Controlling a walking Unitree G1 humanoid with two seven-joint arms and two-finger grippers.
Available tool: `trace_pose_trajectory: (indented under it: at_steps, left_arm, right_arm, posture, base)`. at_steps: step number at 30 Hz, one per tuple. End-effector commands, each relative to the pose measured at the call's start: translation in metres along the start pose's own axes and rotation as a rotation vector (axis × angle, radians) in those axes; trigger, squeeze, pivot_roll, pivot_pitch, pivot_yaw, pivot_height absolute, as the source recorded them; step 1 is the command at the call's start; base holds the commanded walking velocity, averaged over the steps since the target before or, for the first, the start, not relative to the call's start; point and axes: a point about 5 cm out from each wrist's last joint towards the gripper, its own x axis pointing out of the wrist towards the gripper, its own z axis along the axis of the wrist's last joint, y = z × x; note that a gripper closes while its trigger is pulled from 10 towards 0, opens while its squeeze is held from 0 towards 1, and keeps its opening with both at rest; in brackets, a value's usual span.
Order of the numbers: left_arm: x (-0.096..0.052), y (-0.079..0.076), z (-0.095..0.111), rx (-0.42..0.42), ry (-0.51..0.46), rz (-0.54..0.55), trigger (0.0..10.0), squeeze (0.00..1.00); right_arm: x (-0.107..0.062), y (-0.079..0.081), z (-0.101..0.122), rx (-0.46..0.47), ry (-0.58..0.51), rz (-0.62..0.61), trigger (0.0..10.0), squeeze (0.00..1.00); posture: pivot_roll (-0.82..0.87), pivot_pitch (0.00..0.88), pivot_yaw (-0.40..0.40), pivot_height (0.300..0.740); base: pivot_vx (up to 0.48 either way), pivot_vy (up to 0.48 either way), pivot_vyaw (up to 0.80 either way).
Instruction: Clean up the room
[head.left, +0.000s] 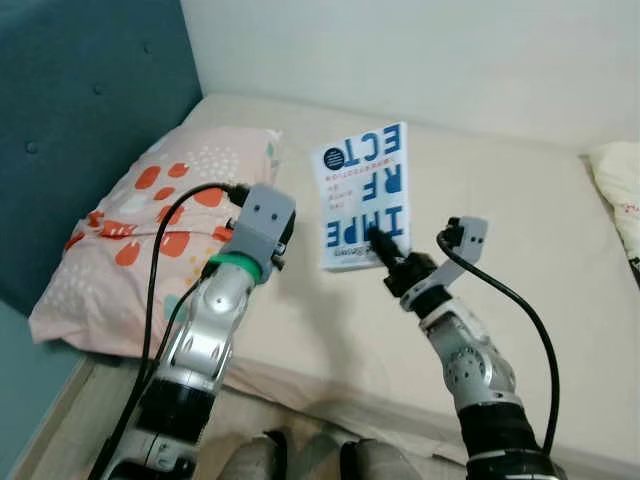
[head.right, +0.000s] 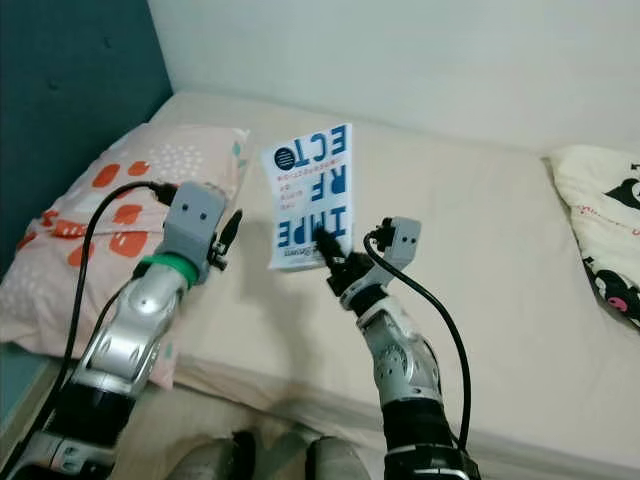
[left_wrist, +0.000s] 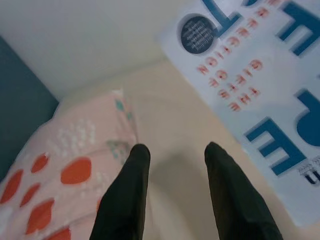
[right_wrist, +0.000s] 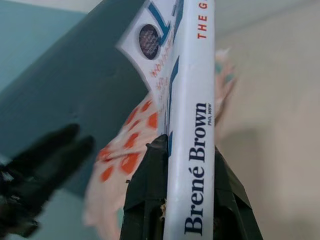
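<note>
A white book (head.left: 362, 195) with big blue letters is held up above the beige bed (head.left: 500, 200), its cover facing me. My right gripper (head.left: 380, 243) is shut on the book's lower edge. In the right wrist view both black fingers (right_wrist: 145, 190) clamp the spine (right_wrist: 192, 125), which reads "Brené Brown". My left gripper (left_wrist: 177, 150) is open and holds nothing. It hovers over the mattress between the book (left_wrist: 260, 85) and a pink pillow (head.left: 130, 230) with orange spots.
A teal padded headboard (head.left: 80, 100) stands to the left behind the pink pillow, with a white wall behind the bed. A second cream pillow (head.right: 600, 220) with dark prints lies at the bed's right edge. The bed's near edge (head.left: 330, 390) runs just before my feet.
</note>
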Motion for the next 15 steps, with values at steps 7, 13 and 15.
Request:
trace_pose_trajectory:
  at_steps: [7, 13, 15]
  left_arm:
    - [-0.025, 0.012, -0.005, -0.004, 0.047, 0.051, 10.0, 0.0]
    - [-0.028, 0.02, -0.002, -0.017, 0.047, 0.087, 10.0, 0.0]
    - [-0.027, 0.021, 0.0, -0.019, 0.045, 0.09, 10.0, 0.0]
  right_arm:
    - [0.016, 0.0, -0.003, 0.054, 0.004, 0.023, 10.0, 0.0]
    - [0.024, 0.003, 0.003, 0.05, -0.006, 0.042, 10.0, 0.0]
    - [0.026, 0.005, 0.003, 0.048, 0.001, 0.052, 10.0, 0.0]
  posture:
    - [0.08, 0.221, 0.009, 0.72]
    - [0.09, 0.225, 0.007, 0.705]
    - [0.09, 0.223, 0.009, 0.695]
  base:
    - [0.0, 0.0, 0.0]
    - [0.0, 0.0, 0.0]
    - [0.0, 0.0, 0.0]
